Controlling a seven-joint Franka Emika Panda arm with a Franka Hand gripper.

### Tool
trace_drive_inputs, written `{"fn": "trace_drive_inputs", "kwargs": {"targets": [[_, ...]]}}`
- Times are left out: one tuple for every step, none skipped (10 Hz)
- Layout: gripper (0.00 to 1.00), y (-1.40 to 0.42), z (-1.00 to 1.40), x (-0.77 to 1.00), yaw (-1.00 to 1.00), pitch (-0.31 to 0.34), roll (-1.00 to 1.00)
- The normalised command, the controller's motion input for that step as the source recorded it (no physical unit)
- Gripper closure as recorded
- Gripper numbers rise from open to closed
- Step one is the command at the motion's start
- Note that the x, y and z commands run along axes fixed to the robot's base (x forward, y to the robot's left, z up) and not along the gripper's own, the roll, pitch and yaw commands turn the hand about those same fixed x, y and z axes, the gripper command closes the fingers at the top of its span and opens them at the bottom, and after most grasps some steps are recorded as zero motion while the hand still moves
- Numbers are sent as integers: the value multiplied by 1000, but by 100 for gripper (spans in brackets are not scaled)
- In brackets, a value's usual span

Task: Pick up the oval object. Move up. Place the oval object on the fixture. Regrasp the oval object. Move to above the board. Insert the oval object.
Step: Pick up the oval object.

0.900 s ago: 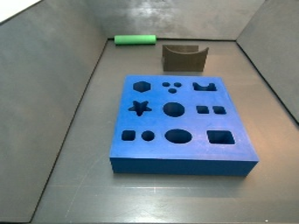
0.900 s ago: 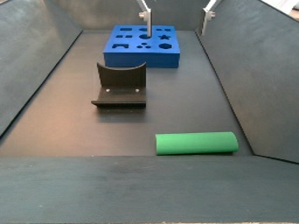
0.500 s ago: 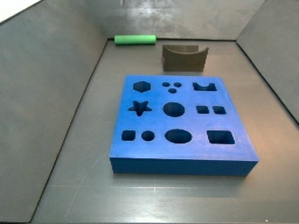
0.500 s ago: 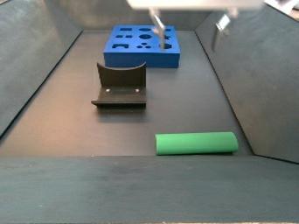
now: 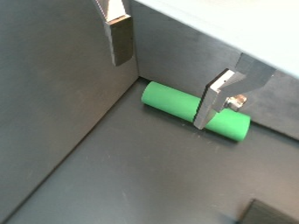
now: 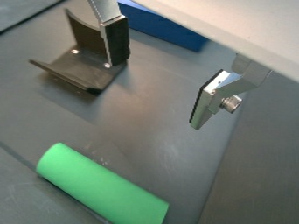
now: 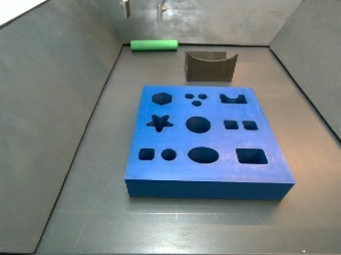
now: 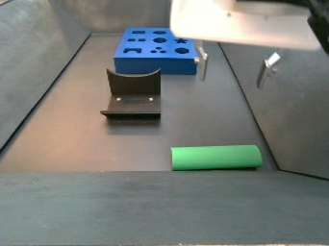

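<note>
The hand [image 5: 163, 83] hangs released above the peg [image 5: 193, 110], which lies on the floor near the wall, far from the board [image 7: 209, 141]. That wall leaves little room; one finger [image 5: 119, 39] could strike it descending, or nudge the peg rolling.

I only log the enclosure here. Dark grey matte floor [image 7: 80, 199], faintly scuffed. Grey side walls slope up from the floor's two long edges, one wall [image 7: 40, 80] and the opposite wall [image 7: 313, 60]. The back wall [image 7: 200, 20] closes the floor's far end and shows pale glare.
</note>
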Motion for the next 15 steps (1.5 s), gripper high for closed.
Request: {"fn": "trace_drive_inputs", "kwargs": {"targets": [[0, 160, -334, -214, -794, -103, 0], [0, 97, -286, -97, -883, -94, 9], [0, 111, -226, -9, -880, -80, 6], [0, 114, -206, 0, -877, -67, 0], [0, 174, -211, 0, -817, 0, 0], [0, 266, -189, 129, -731, 0, 0], [0, 389, -140, 329, -580, 54, 0], [0, 491, -131, 463, -406, 99, 0], [0, 474, -177, 563, -337, 126, -21], [0, 394, -269, 614, -409, 100, -37], [0, 411, -363, 546, -431, 57, -56], [0, 306, -417, 366, -643, 0, -23], [0, 100, -383, 229, -869, -97, -49], [0, 0, -380, 49, -906, -224, -93], [0, 0, -394, 0, -866, -319, -139]]}}
